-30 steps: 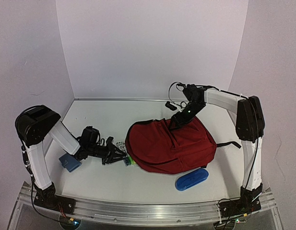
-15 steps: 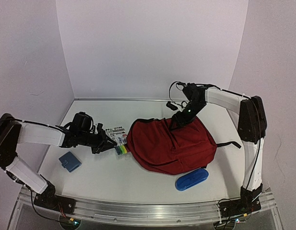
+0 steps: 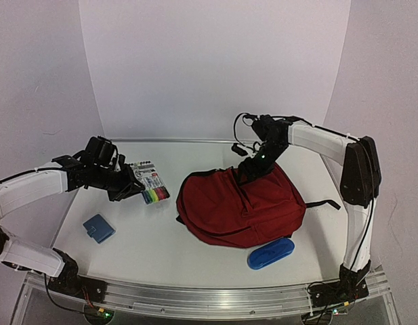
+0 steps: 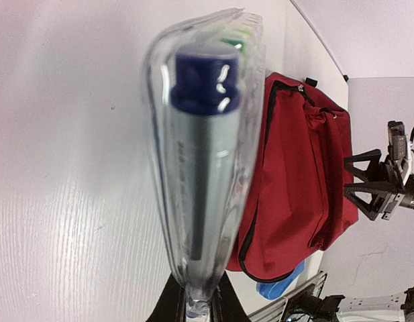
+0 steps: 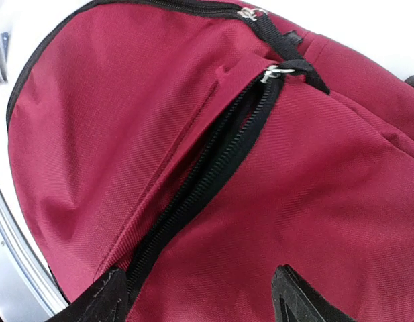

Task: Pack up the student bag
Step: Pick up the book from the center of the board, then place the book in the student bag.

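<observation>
The student bag [image 3: 242, 206], dark red with black zips, lies on the white table right of centre. My left gripper [image 3: 124, 188] hangs above the table left of the bag, shut on the bottom edge of a clear pack of coloured markers [image 3: 149, 186]. In the left wrist view the pack [image 4: 203, 147] rises from my pinched jaws [image 4: 196, 305], with the bag [image 4: 307, 174] behind it. My right gripper [image 3: 253, 168] hovers at the bag's far top edge. It stands open [image 5: 200, 298] over the red fabric [image 5: 314, 174], beside a black zipper [image 5: 213, 161] that gapes slightly.
A blue oblong case [image 3: 270, 253] lies in front of the bag, near the metal rail [image 3: 209, 294]. A small blue square pouch [image 3: 99, 228] sits at the front left. A black strap [image 3: 324, 203] trails from the bag's right side. White walls close in the table.
My left arm has lifted the marker pack and swung it left and back, away from the bag's left end. The right gripper has stayed at the bag's top edge.
</observation>
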Controlling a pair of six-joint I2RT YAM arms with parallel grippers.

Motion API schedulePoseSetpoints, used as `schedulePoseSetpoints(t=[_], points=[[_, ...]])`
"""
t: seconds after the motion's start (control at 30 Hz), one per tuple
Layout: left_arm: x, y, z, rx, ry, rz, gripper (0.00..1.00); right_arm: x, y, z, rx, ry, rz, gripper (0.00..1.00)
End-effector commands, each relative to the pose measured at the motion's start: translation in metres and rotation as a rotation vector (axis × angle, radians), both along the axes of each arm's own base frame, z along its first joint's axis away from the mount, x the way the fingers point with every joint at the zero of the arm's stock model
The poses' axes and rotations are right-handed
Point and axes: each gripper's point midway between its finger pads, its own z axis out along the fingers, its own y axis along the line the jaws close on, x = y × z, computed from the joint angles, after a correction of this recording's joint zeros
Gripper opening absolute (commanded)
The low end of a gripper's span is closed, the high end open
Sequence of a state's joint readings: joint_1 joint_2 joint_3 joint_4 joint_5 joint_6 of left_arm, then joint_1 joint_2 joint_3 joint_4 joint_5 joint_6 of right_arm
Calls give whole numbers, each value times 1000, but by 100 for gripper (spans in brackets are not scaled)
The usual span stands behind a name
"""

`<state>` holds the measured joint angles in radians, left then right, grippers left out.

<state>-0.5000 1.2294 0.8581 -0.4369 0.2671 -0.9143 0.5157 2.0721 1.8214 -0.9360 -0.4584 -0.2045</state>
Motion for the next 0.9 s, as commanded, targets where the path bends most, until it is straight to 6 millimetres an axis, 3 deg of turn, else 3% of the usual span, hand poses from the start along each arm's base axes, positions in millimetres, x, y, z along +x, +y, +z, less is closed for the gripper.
schedulePoseSetpoints(t=[0.0,0.1,0.2,0.43,0.5,0.73,0.87], points=[[16,-4,50,1,-118,-33,0,-3,1,6,-70,-55,-2,72],[24,-17,70,-30,-145,-82,0,-3,-4,-10,-124,-51,6,68],[31,-32,83,-74,-159,-133,0,-2,-7,-14,-142,-51,2,57],[46,-66,95,-157,-156,-242,0,4,1,22,-79,-98,-23,9],[48,-77,94,-173,-149,-284,0,5,1,28,-79,-104,-25,1],[46,-127,107,-315,-138,-473,0,0,0,65,-12,-147,-33,0],[42,-157,109,-415,-106,-578,0,4,-9,75,-14,-176,-55,0]])
